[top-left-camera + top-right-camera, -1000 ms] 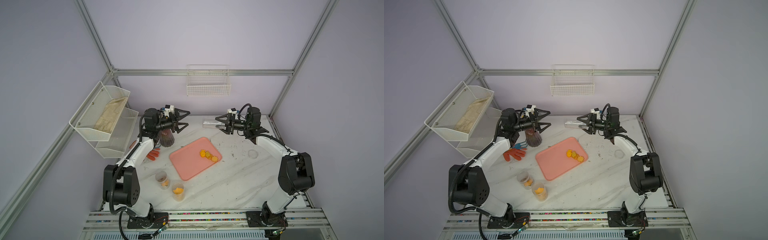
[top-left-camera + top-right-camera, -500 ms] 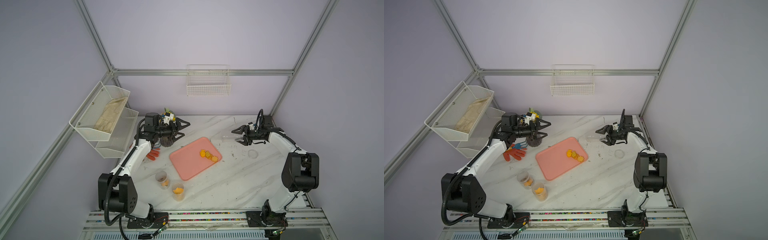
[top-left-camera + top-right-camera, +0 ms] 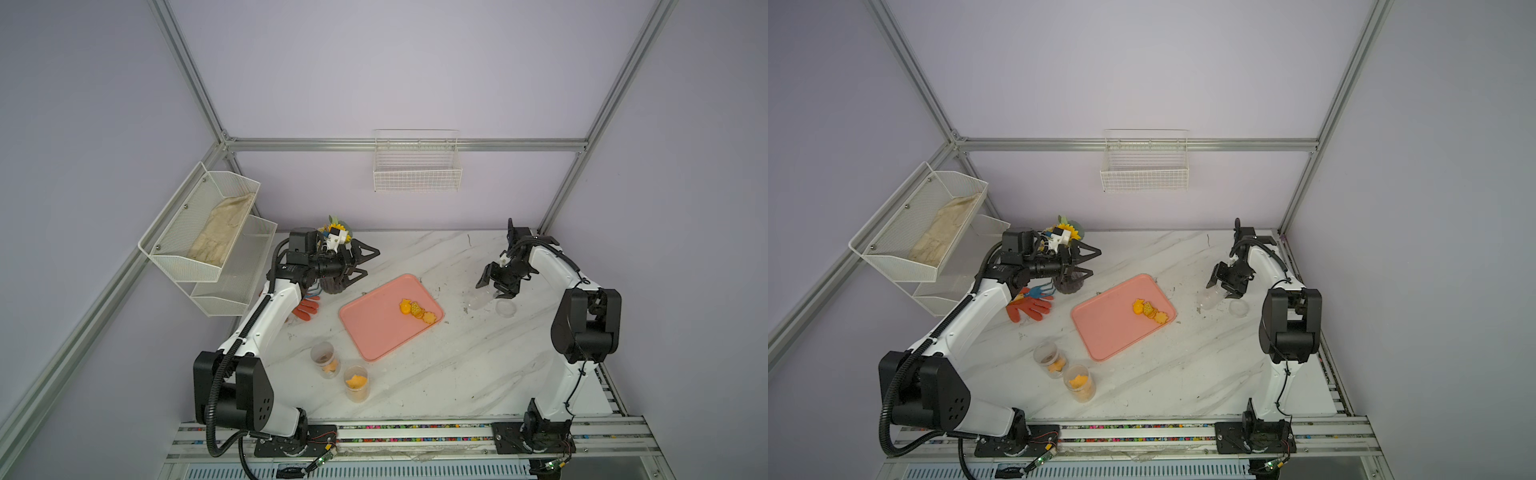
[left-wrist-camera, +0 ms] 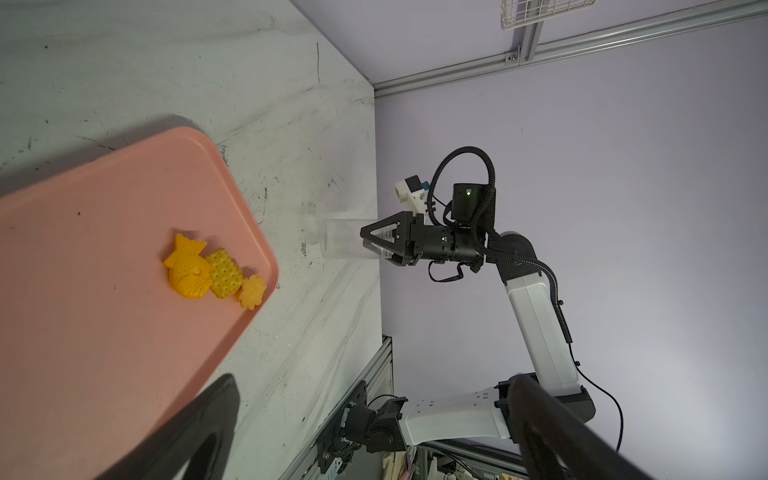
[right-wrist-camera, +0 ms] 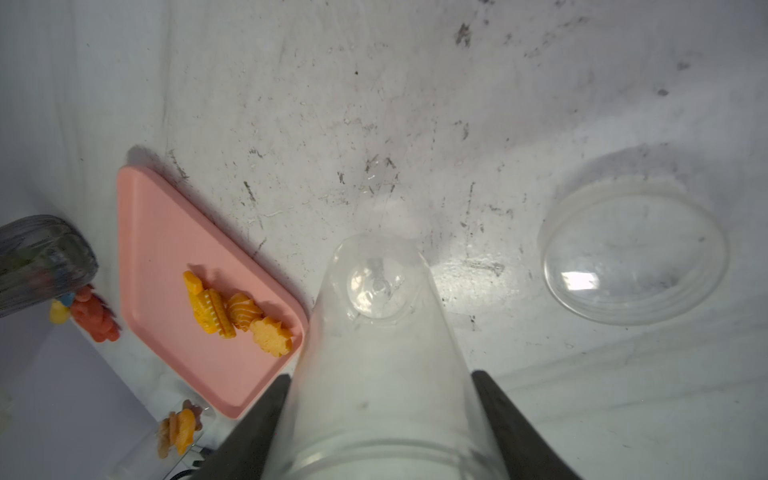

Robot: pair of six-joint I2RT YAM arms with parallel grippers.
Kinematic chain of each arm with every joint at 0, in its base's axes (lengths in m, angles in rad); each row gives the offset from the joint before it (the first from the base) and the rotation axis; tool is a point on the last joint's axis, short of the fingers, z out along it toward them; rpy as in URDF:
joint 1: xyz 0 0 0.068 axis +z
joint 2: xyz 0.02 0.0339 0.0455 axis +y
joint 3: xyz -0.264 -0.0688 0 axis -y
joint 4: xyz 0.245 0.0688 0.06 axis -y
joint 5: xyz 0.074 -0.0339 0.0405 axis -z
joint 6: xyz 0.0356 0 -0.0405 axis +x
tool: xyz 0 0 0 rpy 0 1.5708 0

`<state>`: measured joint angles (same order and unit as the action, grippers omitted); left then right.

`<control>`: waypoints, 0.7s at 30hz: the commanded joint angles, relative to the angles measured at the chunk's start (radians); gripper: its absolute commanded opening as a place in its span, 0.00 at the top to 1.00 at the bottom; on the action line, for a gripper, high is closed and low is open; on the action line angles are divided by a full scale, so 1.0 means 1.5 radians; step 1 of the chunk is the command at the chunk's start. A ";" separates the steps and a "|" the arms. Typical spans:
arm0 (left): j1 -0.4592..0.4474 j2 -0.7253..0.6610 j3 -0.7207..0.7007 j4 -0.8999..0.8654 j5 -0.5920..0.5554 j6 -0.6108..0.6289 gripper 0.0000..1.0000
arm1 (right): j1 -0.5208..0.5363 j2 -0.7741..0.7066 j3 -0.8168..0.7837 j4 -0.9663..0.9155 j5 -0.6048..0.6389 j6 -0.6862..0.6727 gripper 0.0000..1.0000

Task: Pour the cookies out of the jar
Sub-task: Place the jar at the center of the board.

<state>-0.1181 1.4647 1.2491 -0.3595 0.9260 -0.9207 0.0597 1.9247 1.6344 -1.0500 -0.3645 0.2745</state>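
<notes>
my right gripper point(image 5: 380, 376) clamps the empty clear jar point(image 5: 374, 316) near its rim, upright beside its lid point(image 5: 631, 253), my left gripper point(image 3: 372, 262) gapes empty, the cookies point(image 5: 232, 311) lie on the pink tray point(image 5: 166, 232); i'd judge the jar light, thin and slick, so i'd squeeze gently just below the mouth

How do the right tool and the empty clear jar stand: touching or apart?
Touching: in the right wrist view the right tool presses both fingers against the jar.
</notes>
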 commanded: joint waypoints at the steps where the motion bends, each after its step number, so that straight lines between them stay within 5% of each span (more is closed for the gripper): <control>1: 0.006 -0.024 0.026 0.006 -0.002 0.019 0.00 | 0.051 0.029 0.051 -0.065 0.103 -0.049 0.36; 17: 0.006 -0.028 0.014 -0.001 -0.011 0.019 0.00 | 0.198 0.125 0.178 -0.105 0.196 -0.059 0.30; 21: 0.006 -0.028 0.008 -0.001 -0.015 0.019 0.00 | 0.205 0.120 0.178 -0.107 0.196 -0.057 0.20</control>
<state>-0.1177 1.4639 1.2491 -0.3679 0.9039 -0.9195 0.3691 2.1090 1.8786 -1.1580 -0.1001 0.1997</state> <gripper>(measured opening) 0.998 0.794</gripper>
